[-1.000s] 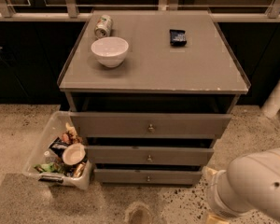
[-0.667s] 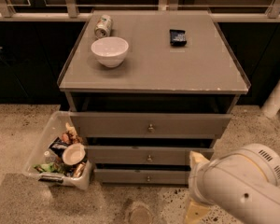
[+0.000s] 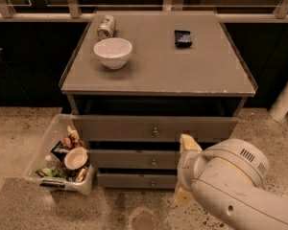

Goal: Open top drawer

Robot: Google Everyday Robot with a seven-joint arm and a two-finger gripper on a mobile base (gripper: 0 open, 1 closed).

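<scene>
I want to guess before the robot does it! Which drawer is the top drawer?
Find the grey cabinet with the white bowl on it. Three knobbed drawers stack under its top, and the robot's hand is low on the right, before the lower two. The top drawer is the highest one, wider and taller than the others.

The arm (image 3: pixel 233 186) hides much of the gripper (image 3: pixel 184 169) by the middle drawer (image 3: pixel 134 159).

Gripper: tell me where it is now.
Camera view, lower right: the gripper is in front of the lower drawers, below-right of the top drawer's knob.
</scene>
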